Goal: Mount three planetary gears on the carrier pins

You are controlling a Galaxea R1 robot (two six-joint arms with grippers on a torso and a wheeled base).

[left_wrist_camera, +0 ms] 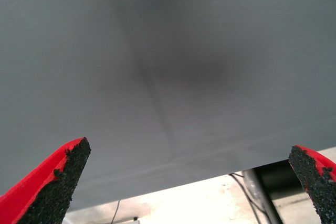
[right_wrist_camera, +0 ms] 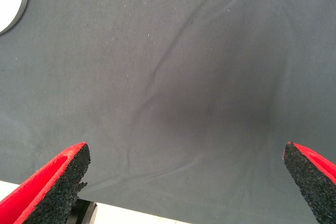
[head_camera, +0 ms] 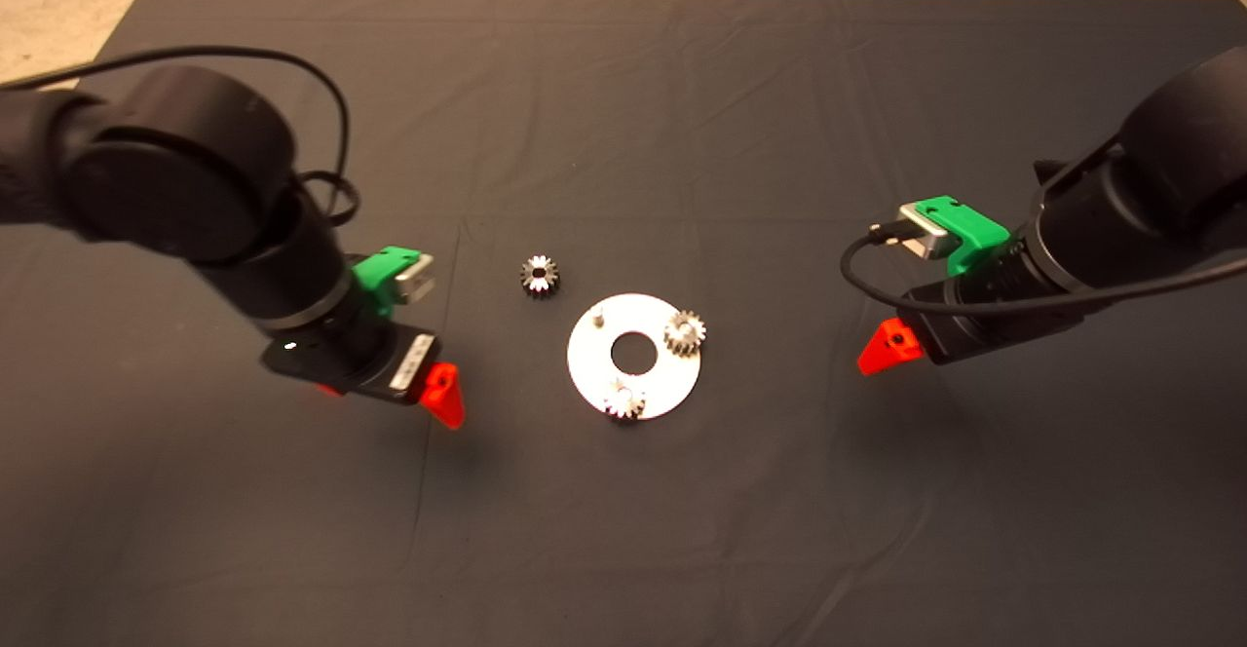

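The round white-silver disc (head_camera: 596, 366) lies at the middle of the mat. Two planetary gears sit on it, one at its right edge (head_camera: 685, 332) and one at its near edge (head_camera: 624, 400). One bare carrier pin (head_camera: 599, 316) stands at its far left. The third gear (head_camera: 540, 275) lies loose on the mat, just beyond the disc to the left. My left gripper (head_camera: 390, 401) hovers left of the disc, open and empty. My right gripper (head_camera: 916, 350) hovers right of the disc, open and empty. The disc's edge (right_wrist_camera: 10, 3) shows in the right wrist view.
The dark mat (head_camera: 623, 530) has light creases around the disc. Bare floor (head_camera: 58, 14) shows beyond its far left corner. A metal table leg (left_wrist_camera: 257, 187) shows past the mat's edge in the left wrist view.
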